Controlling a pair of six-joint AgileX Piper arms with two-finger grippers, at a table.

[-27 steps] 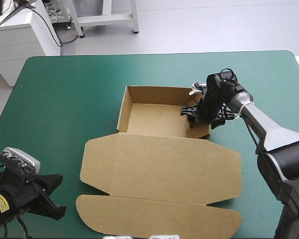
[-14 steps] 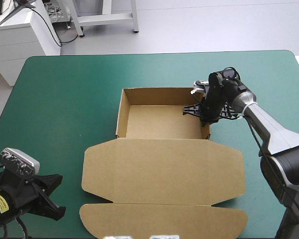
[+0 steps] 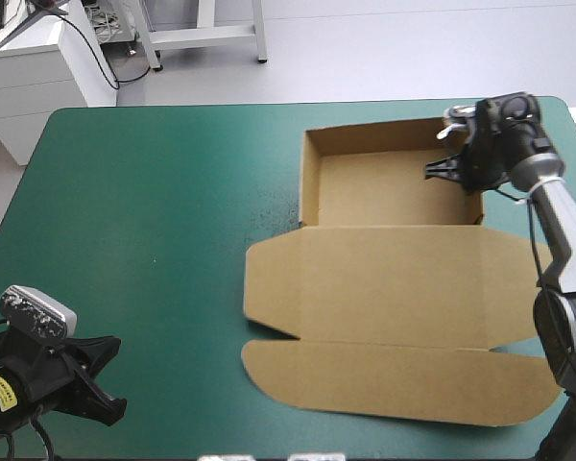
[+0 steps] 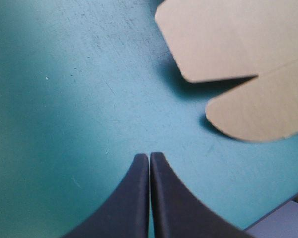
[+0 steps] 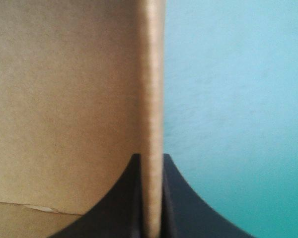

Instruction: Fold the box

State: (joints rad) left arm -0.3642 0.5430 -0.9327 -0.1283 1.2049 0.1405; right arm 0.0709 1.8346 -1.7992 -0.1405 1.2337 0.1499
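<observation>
The brown box (image 3: 394,187) stands as an open tray at the table's far right, its lid (image 3: 394,283) lying flat toward the near edge with a rounded front flap (image 3: 394,379). My right gripper (image 3: 466,171) is shut on the box's right wall; in the right wrist view the wall's edge (image 5: 152,124) runs up between the black fingers (image 5: 181,208). My left gripper (image 3: 96,384) rests near the table's near left corner, shut on nothing. In the left wrist view its fingers (image 4: 149,161) meet in a point over the teal-green cover, the lid's rounded flaps (image 4: 258,109) lying ahead of it.
The teal-green table (image 3: 154,211) lies bare over its left half. The lid's right end (image 3: 542,384) reaches near the table's right edge. A white cabinet (image 3: 29,67) stands beyond the far left corner.
My right gripper has dragged the box by its right wall to the right and toward the far edge. The lid and flap slid along with it. The left arm has stayed put.
</observation>
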